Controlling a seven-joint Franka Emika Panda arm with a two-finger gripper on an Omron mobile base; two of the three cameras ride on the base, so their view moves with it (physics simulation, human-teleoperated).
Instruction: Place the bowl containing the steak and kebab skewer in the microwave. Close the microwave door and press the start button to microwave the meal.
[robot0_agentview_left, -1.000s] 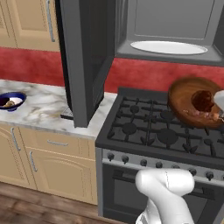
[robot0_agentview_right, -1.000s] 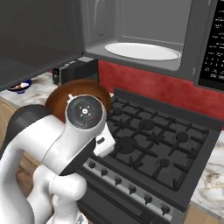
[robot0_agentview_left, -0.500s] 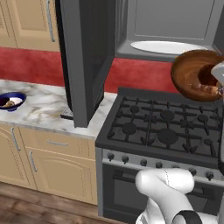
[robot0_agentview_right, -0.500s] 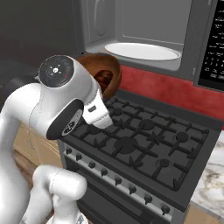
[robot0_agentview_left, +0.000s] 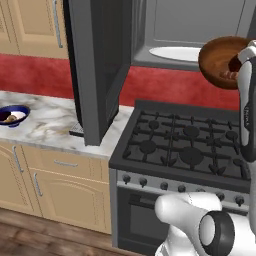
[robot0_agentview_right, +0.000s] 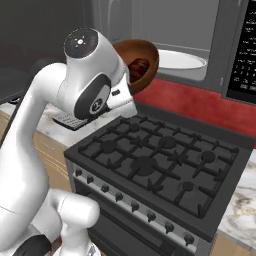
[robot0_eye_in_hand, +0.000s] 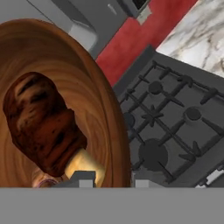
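Gripping the bowl (robot0_eye_in_hand: 65, 109) by its rim, pincer (robot0_eye_in_hand: 111, 181) partly closed, raised above the stove (robot0_agentview_left: 185, 145).

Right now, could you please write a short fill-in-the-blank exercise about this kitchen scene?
1. The gripper holds the wooden bowl above the ____.
2. The microwave door stands ____.
3. Inside the microwave lies a round ____ plate.
4. The blue-rimmed bowl rests on the marble ____.

Missing words: stove; open; white; counter
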